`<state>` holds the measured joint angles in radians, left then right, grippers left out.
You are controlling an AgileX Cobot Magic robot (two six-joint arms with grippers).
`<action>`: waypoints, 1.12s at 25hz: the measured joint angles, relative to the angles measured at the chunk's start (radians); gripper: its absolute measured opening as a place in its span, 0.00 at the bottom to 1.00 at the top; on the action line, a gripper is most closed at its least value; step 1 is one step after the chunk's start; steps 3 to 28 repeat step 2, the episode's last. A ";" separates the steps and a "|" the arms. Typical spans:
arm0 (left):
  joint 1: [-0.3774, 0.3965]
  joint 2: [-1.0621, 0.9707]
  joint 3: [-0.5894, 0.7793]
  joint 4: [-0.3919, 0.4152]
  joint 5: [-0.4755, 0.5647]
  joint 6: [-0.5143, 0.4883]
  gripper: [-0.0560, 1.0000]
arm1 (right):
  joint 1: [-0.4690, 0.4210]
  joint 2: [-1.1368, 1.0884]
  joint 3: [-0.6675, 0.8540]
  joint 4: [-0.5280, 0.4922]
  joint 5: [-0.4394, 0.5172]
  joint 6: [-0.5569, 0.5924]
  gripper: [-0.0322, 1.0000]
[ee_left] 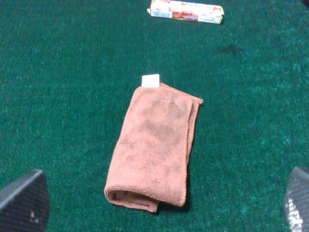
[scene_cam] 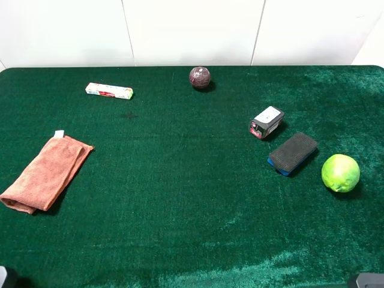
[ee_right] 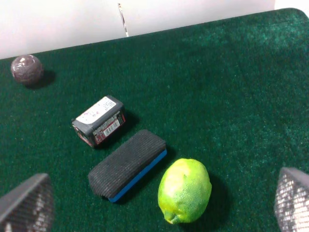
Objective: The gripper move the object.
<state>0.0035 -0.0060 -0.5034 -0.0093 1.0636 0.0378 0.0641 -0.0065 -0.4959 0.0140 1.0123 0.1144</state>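
The small dark grey box [scene_cam: 266,122] with a white label on top and a reddish end face lies on the green cloth at the right middle. It also shows in the right wrist view [ee_right: 100,121]. My right gripper [ee_right: 161,198] is open and empty. It hangs above the cloth on the near side of the box, well apart from it. Only its two fingertips [ee_right: 29,205] show. My left gripper [ee_left: 166,195] is open and empty, high over a folded orange towel [ee_left: 154,145] on the left side, far from the box.
A black-and-blue sponge block [scene_cam: 292,153] lies just in front of the box. A green lime [scene_cam: 340,173] is to its right. A dark red ball [scene_cam: 200,77] sits at the back middle. A long white-and-red box [scene_cam: 108,90] lies back left, the towel [scene_cam: 45,173] at the left.
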 joint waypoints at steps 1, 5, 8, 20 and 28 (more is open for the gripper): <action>0.000 0.000 0.000 0.000 0.000 0.000 0.99 | 0.000 0.000 0.000 0.000 0.000 0.000 0.70; 0.000 0.000 0.000 0.000 0.000 0.000 0.99 | 0.000 0.000 0.000 0.000 0.000 0.000 0.70; 0.000 0.000 0.000 0.000 0.000 0.000 0.99 | 0.000 0.000 0.000 0.000 0.000 0.000 0.70; 0.000 0.000 0.000 0.000 0.000 0.000 0.99 | 0.000 0.000 0.000 0.000 0.000 0.000 0.70; 0.000 0.000 0.000 0.000 0.000 0.000 0.99 | 0.000 0.000 0.000 0.000 0.000 0.000 0.70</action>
